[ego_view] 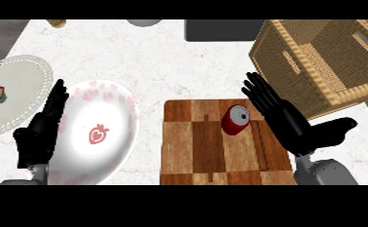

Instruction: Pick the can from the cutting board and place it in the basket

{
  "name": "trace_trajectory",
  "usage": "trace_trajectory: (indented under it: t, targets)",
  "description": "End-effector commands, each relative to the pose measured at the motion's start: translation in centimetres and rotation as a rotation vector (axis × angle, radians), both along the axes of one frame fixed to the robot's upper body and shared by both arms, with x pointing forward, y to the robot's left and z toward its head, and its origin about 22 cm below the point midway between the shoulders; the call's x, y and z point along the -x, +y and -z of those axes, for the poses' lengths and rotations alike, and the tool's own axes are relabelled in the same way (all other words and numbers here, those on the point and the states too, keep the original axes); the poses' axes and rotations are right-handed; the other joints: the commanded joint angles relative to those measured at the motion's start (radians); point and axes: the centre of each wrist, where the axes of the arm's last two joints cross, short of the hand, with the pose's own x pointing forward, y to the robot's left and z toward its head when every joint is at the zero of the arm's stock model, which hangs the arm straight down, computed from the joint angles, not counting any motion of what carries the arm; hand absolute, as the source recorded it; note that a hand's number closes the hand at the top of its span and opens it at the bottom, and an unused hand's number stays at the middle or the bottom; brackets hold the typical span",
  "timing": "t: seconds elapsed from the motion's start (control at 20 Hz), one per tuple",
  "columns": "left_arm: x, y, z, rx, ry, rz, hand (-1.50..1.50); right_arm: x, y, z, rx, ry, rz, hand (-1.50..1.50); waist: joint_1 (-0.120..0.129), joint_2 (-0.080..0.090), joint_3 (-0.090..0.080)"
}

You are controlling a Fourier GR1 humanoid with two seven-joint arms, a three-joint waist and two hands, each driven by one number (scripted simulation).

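Observation:
A red can [235, 119] with a silver top stands on the checkered wooden cutting board [194, 153], near its upper right part. Beyond the board, at the upper right, sits a woven wicker basket [287, 60], tilted in the view. My right hand [295, 123] is open just to the right of the can, little-finger side toward it, fingers straight and pointing up-left, thumb spread to the right. It is close to the can but a small gap shows. At the left edge my left hand [39, 131] rests open, fingers up.
A white plate [108, 119] with a pink strawberry print lies left of the board, beside my left hand. A pale lace-rimmed plate [32, 65] sits at the far left. A dark grey block [219, 30] lies at the back, left of the basket.

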Motion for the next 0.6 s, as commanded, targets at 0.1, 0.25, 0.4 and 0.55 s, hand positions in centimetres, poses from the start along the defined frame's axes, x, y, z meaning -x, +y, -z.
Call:
trace_trajectory:
  t: [0.1,0.25,0.4,0.55]
  targets:
    - [-2.6,0.3,-1.7,-0.014,0.043,0.03,0.0,-0.9,-4.5,1.7,-0.126,-0.156,0.243,1.5,0.013,0.016,0.028]
    - [-2.6,0.3,-1.7,-0.027,0.105,0.026,0.0,0.4,-8.7,3.0,-0.256,-0.303,0.425,1.5,-0.006,0.018,0.032]
    - [-2.6,-1.0,-0.5,0.02,0.162,0.065,0.0,-0.9,-0.8,-0.8,-0.39,-0.73,0.297,1.5,-0.008,0.011,0.031]
    - [-3.4,-2.0,-0.5,0.035,0.185,0.087,0.0,-0.4,2.9,-0.4,-0.181,-0.813,0.519,-1.5,0.002,0.009,0.024]
